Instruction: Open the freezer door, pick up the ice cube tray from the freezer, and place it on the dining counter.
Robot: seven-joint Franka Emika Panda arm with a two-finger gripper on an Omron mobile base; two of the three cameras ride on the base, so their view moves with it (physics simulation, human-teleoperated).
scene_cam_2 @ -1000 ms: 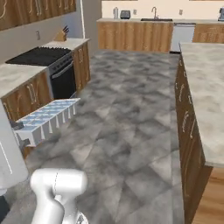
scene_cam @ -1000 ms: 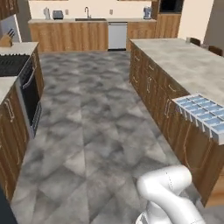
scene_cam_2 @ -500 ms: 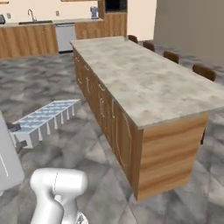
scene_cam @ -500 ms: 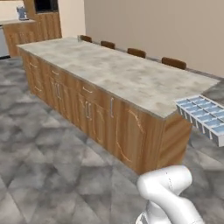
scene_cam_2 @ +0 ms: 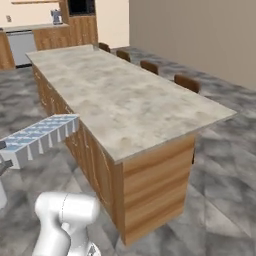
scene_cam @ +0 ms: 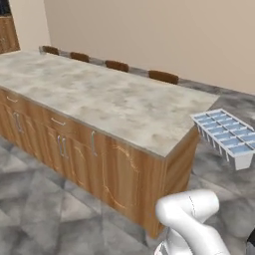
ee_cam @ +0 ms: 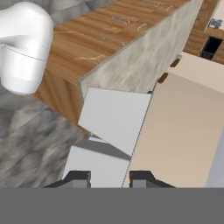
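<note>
The ice cube tray (scene_cam: 225, 134), white with pale blue cells, hangs in the air off the end of the dining counter (scene_cam: 99, 99), about level with its stone top. From the other side, the ice cube tray (scene_cam_2: 41, 134) floats left of the dining counter (scene_cam_2: 125, 95), apart from it. In the hand view my gripper (ee_cam: 109, 179) is shut on the ice cube tray (ee_cam: 114, 117), whose white underside rises between the dark fingertips (ee_cam: 78, 177). Beyond it lies the counter's stone edge (ee_cam: 153, 48) and wooden side.
Several brown chairs (scene_cam: 162, 76) line the far side of the island below a beige wall. A wall counter with a dishwasher (scene_cam_2: 22, 44) stands far back left. Grey stone floor (scene_cam: 40, 209) lies open in front of the island's cabinets.
The whole picture has swung: the base has moved, so the island's near end now stands close. The tray keeps its place relative to the arm, still held.
</note>
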